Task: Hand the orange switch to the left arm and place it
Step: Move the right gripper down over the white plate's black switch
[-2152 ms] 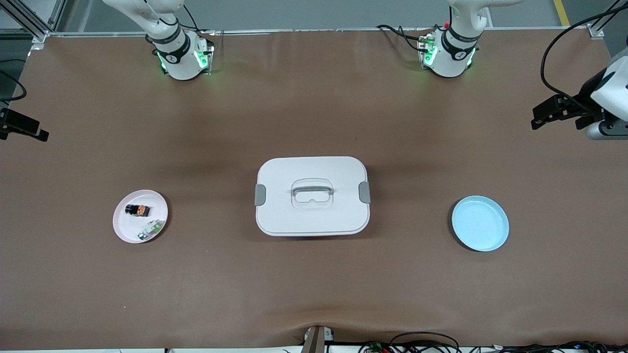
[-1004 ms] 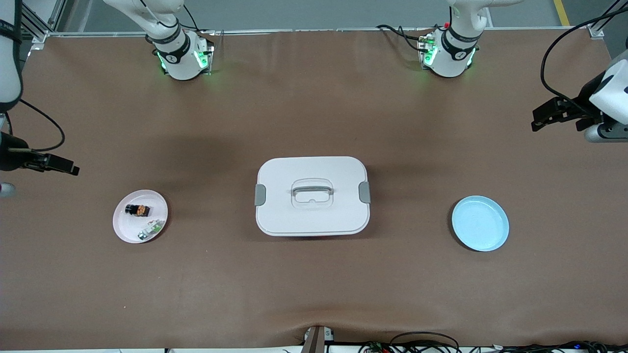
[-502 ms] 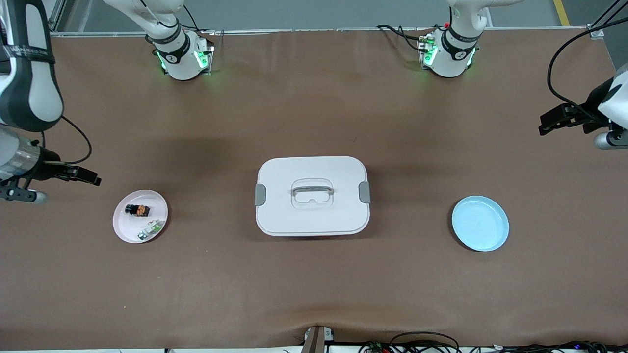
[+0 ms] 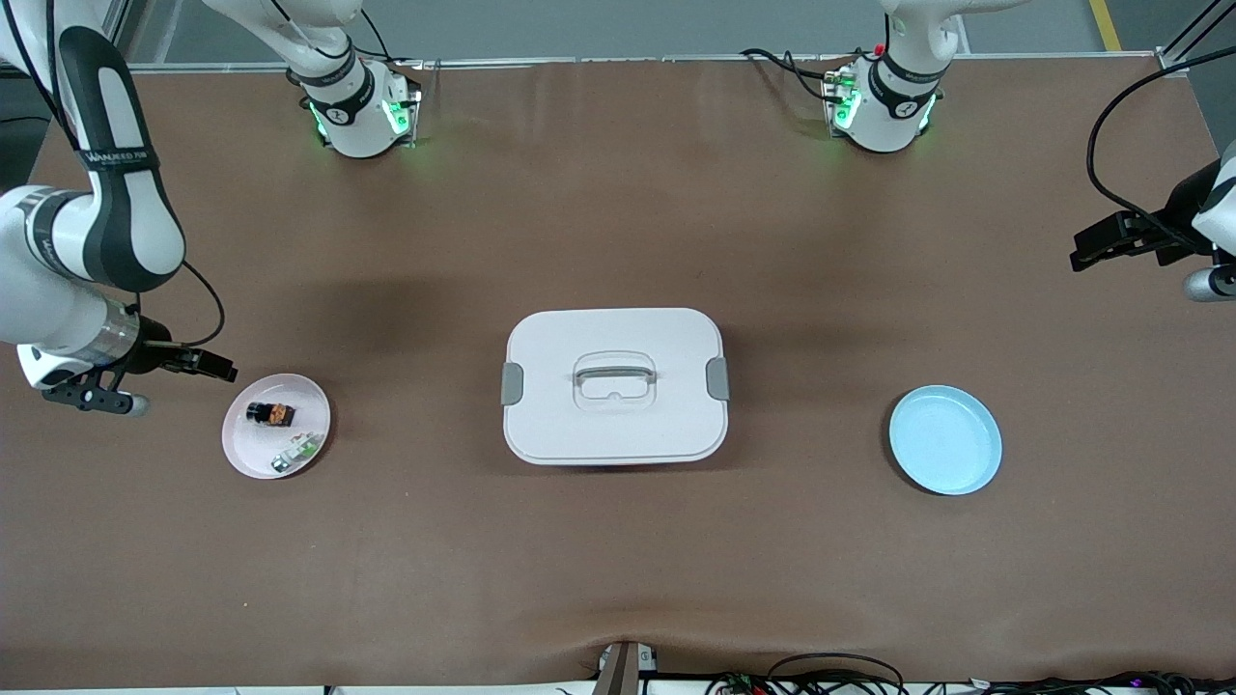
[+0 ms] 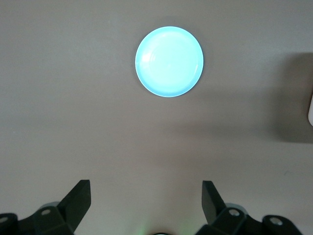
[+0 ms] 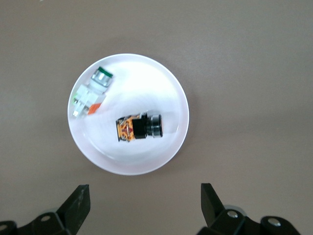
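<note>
Front view: I have the box [image 4: 615, 386] in the middle of the worktop, lid on. The pink plate [image 4: 276, 426] sits toward the right arm's end, and the switch [image 4: 270, 413] lies in it on its side, with a white-and-green part [image 4: 294, 453] in the same plate, nearer the camera. The blue plate [image 4: 944, 439] sits toward the left arm's end, holding nothing. My right gripper [image 4: 208, 364] hangs in the air just off the pink plate's rim, toward the right arm's edge of the worktop. My left gripper [image 4: 1106, 242] hangs over the left arm's edge of the worktop, well apart from the blue plate.

Left wrist view: the left gripper [image 5: 145, 200] has its fingers spread wide with nothing between them, over bare worktop near the blue plate [image 5: 169, 61].

Right wrist view: the right gripper [image 6: 145, 203] is likewise wide apart and holds nothing. The switch [image 6: 139, 127] lies in the pink plate [image 6: 173, 142], apart from the white-and-green part [image 6: 90, 96].
</note>
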Controlling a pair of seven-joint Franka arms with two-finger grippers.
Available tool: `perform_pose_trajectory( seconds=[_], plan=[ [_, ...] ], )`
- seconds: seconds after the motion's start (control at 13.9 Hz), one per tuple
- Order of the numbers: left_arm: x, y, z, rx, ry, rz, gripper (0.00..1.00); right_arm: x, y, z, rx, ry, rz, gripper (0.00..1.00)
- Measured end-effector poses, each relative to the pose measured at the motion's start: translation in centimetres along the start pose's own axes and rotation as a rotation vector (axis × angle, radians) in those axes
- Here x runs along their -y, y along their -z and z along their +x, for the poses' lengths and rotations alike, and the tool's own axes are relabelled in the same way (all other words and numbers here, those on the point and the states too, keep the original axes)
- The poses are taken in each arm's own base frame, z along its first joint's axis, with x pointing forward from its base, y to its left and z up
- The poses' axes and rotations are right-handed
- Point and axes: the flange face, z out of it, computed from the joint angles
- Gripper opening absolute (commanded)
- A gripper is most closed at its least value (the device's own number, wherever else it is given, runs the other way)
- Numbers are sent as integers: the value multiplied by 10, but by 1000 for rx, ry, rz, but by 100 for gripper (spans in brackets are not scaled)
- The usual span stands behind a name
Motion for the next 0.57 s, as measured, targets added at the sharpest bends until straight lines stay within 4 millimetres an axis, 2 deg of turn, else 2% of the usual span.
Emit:
perform_pose_trajectory(
  seconds=[0.29,0.57],
  plan=[
    [-2,1,0,-2,-3,0,100,13,-27,7,-24,-25,-3,100],
    [-1,1,0,-2,-2,0,100,13,-62,13,-38,-32,-7,100]
  ],
)
